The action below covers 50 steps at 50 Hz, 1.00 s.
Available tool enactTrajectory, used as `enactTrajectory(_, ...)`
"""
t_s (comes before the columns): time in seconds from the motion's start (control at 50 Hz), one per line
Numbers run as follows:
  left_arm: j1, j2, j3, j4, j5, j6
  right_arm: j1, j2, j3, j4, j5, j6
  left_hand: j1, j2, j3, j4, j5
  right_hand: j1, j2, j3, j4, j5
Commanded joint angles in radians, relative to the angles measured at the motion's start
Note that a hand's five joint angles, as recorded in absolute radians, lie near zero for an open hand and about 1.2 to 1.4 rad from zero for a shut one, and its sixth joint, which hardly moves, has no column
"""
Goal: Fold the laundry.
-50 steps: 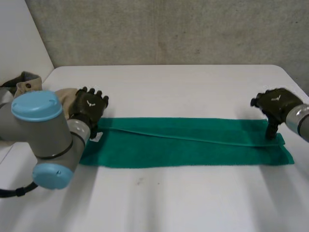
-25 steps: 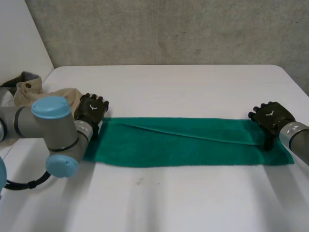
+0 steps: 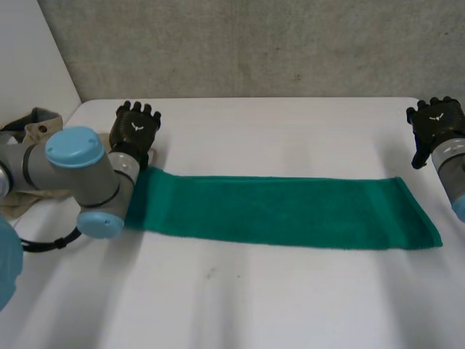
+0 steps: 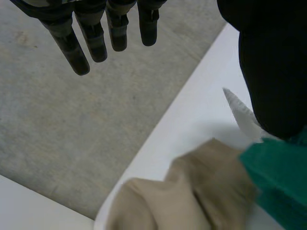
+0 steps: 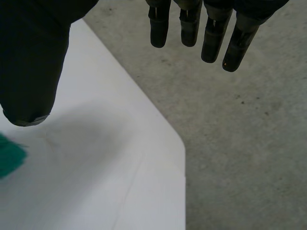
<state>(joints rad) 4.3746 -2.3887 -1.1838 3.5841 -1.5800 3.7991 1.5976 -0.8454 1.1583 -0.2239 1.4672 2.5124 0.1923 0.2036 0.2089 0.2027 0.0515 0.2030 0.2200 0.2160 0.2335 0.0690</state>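
Head view: green towel (image 3: 280, 211) lies flat, except for its raised left end, between my left hand (image 3: 135, 131) and right hand (image 3: 434, 122), both spread wide, empty.

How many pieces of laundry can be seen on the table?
2. A green towel lies mostly flat across the middle of the table. A beige garment is bunched at its left edge, partly behind the left arm, which may hide more.
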Motion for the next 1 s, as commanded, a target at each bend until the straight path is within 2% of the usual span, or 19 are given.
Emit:
enactTrajectory(0.02, -0.006, 0.117, -0.209, -0.008, 0.003, 0.002, -0.007, -0.139, 0.121, 0.182, -0.079, -0.015, 0.012, 0.001, -0.004, 0.002, -0.021, -0.028, -0.045, -0.041, -0.059, -0.069)
enactTrajectory(0.1, -0.001, 0.196, -0.319, -0.039, 0.005, 0.005, -0.043, -0.204, 0.207, 0.239, -0.171, -0.020, 0.007, -0.005, -0.010, -0.004, -0.027, -0.028, -0.045, -0.041, -0.059, -0.069)
enactTrajectory(0.2, 0.000, 0.270, -0.414, -0.057, 0.003, 0.005, -0.105, -0.273, 0.316, 0.259, -0.240, -0.043, 0.004, -0.008, -0.013, -0.007, -0.030, -0.028, -0.045, -0.041, -0.059, -0.069)
enactTrajectory(0.28, 0.005, 0.284, -0.441, -0.053, 0.000, 0.005, -0.130, -0.330, 0.399, 0.252, -0.277, -0.063, 0.004, -0.008, -0.013, -0.007, -0.030, -0.028, -0.045, -0.041, -0.059, -0.069)
enactTrajectory(0.4, 0.040, 0.283, -0.447, -0.053, 0.002, 0.013, -0.171, -0.343, 0.478, 0.248, -0.333, -0.079, 0.004, -0.008, -0.013, -0.007, -0.030, -0.028, -0.045, -0.041, -0.059, -0.069)
enactTrajectory(0.5, 0.051, 0.279, -0.465, -0.060, 0.003, 0.025, -0.217, -0.343, 0.529, 0.241, -0.406, -0.086, 0.004, -0.008, -0.013, -0.007, -0.030, 0.067, 0.050, 0.054, 0.036, 0.026)
enactTrajectory(0.6, 0.048, 0.302, -0.496, -0.064, 0.003, 0.025, -0.242, -0.340, 0.572, 0.207, -0.442, -0.107, 0.004, -0.008, -0.013, -0.007, -0.030, 0.099, 0.082, 0.086, 0.069, 0.059)
enactTrajectory(0.74, 0.039, 0.325, -0.537, -0.109, 0.002, 0.025, -0.245, -0.308, 0.595, 0.123, -0.447, -0.127, 0.004, -0.008, -0.013, -0.007, -0.030, 0.299, 0.282, 0.286, 0.268, 0.258)
enactTrajectory(0.86, 0.043, 0.333, -0.543, -0.133, -0.002, 0.025, -0.246, -0.256, 0.575, 0.106, -0.439, -0.133, 0.004, -0.008, -0.013, -0.007, -0.030, 0.349, 0.332, 0.336, 0.318, 0.308)
enactTrajectory(0.94, 0.049, 0.344, -0.545, -0.148, -0.008, 0.024, -0.248, -0.242, 0.572, 0.106, -0.441, -0.155, 0.004, -0.008, -0.013, -0.007, -0.030, 0.536, 0.519, 0.523, 0.506, 0.496)
enactTrajectory(1.0, 0.052, 0.362, -0.545, -0.163, -0.024, 0.021, -0.255, -0.242, 0.572, 0.106, -0.435, -0.176, 0.004, -0.008, -0.013, -0.007, -0.030, 1.039, 1.023, 1.027, 1.009, 0.999)
